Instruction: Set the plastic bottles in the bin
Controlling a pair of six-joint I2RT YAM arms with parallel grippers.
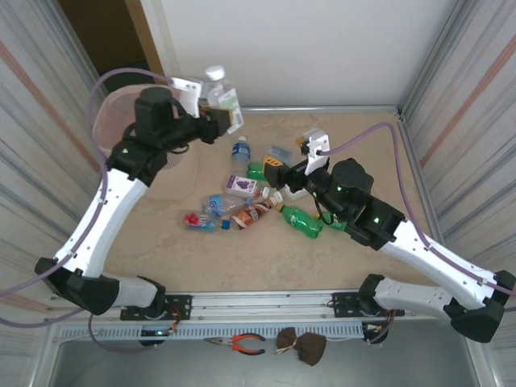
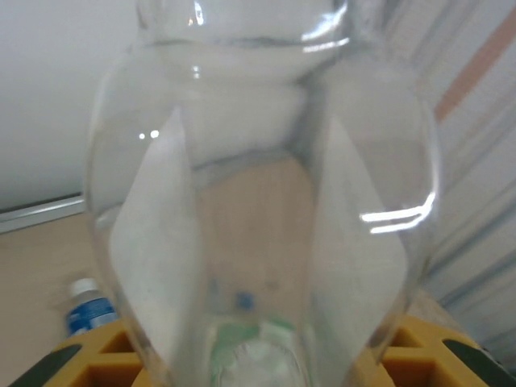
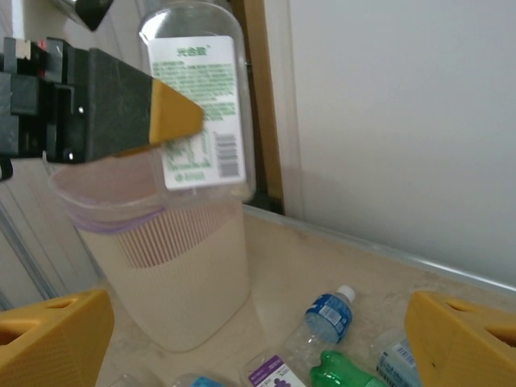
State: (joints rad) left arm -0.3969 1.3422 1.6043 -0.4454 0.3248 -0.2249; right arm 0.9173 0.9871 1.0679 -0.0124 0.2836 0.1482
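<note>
My left gripper (image 1: 219, 119) is shut on a clear bottle (image 1: 222, 98) with a white cap and a green-and-white label. It holds the bottle in the air just right of the pale pink bin (image 1: 173, 177). In the left wrist view the same clear bottle (image 2: 258, 201) stands between the yellow fingers (image 2: 89, 364). The right wrist view shows that held bottle (image 3: 201, 105) high beside the bin (image 3: 161, 274). My right gripper (image 1: 282, 176) hangs open over the bottles lying mid-table, its jaws (image 3: 258, 347) wide apart with nothing between them.
Several bottles lie on the table: a blue-labelled one (image 1: 240, 149), a purple-labelled one (image 1: 240, 185), a brownish one (image 1: 254, 214), a green one (image 1: 302, 222) and a blue-capped one (image 1: 193, 219). Walls enclose the table at the back and both sides.
</note>
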